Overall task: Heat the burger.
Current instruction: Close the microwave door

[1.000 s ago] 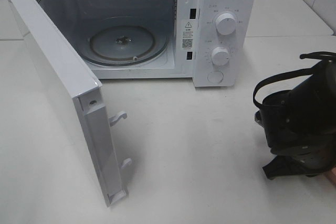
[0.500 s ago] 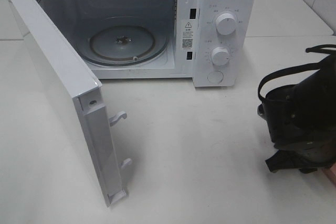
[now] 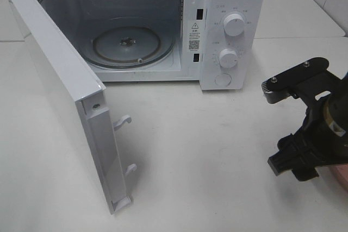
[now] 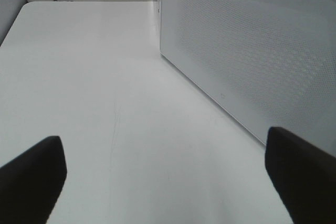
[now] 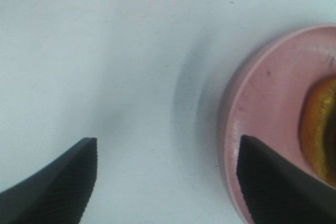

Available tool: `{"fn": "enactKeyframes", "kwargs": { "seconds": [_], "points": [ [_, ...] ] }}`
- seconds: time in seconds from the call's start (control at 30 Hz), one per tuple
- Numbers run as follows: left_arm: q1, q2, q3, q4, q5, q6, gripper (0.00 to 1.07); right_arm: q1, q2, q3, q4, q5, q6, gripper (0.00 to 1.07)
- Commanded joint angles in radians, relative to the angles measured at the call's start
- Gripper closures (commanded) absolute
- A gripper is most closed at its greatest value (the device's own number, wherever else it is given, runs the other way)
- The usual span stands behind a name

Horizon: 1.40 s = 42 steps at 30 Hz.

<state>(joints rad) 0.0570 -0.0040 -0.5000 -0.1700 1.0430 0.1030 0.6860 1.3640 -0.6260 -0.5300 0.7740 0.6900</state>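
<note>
The burger (image 5: 321,124) shows only as a golden-brown bun edge on a pink plate (image 5: 262,124) in the right wrist view. My right gripper (image 5: 165,182) is open and empty, pointing down at the table, with one finger (image 5: 278,182) over the plate's rim and the other (image 5: 52,187) over bare table. In the exterior view my right arm (image 3: 318,134) stands at the right edge over a sliver of the plate (image 3: 338,176). My left gripper (image 4: 168,182) is open and empty beside the microwave door (image 4: 247,51).
A white microwave (image 3: 234,4) stands at the back with its door (image 3: 65,91) swung wide open toward the front left. Its glass turntable (image 3: 126,44) is bare. Two knobs (image 3: 234,24) are on its right panel. White table (image 3: 206,150) lies between microwave and right arm.
My right arm has risen and turned, so its black body hides less table and the gripper's parts and the plate's edge now show.
</note>
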Motion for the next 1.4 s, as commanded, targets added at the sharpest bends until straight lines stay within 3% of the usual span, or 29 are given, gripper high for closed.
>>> {"fn": "enactKeyframes", "kwargs": {
  "seconds": [0.03, 0.23, 0.8, 1.03, 1.1, 1.4],
  "points": [
    [-0.007, -0.022, 0.003, 0.000, -0.006, -0.004, 0.09, 0.004, -0.143, -0.005, 0.204, 0.032, -0.338, 0.26],
    [-0.007, -0.022, 0.003, 0.000, -0.006, -0.004, 0.09, 0.004, -0.320, -0.005, 0.298, 0.155, -0.565, 0.27],
    [-0.007, -0.022, 0.003, 0.000, -0.006, -0.004, 0.09, -0.015, -0.755, -0.001, 0.362, 0.288, -0.579, 0.31],
    [-0.007, -0.022, 0.003, 0.000, -0.006, -0.004, 0.09, -0.182, -0.908, 0.066, 0.445, 0.271, -0.579, 0.31],
    [-0.007, -0.022, 0.003, 0.000, -0.006, -0.004, 0.09, -0.268, -0.984, 0.105, 0.457, 0.254, -0.579, 0.31],
    [-0.007, -0.022, 0.003, 0.000, -0.006, -0.004, 0.09, -0.428, -1.245, 0.118, 0.458, 0.265, -0.587, 0.31]
  ]
}}
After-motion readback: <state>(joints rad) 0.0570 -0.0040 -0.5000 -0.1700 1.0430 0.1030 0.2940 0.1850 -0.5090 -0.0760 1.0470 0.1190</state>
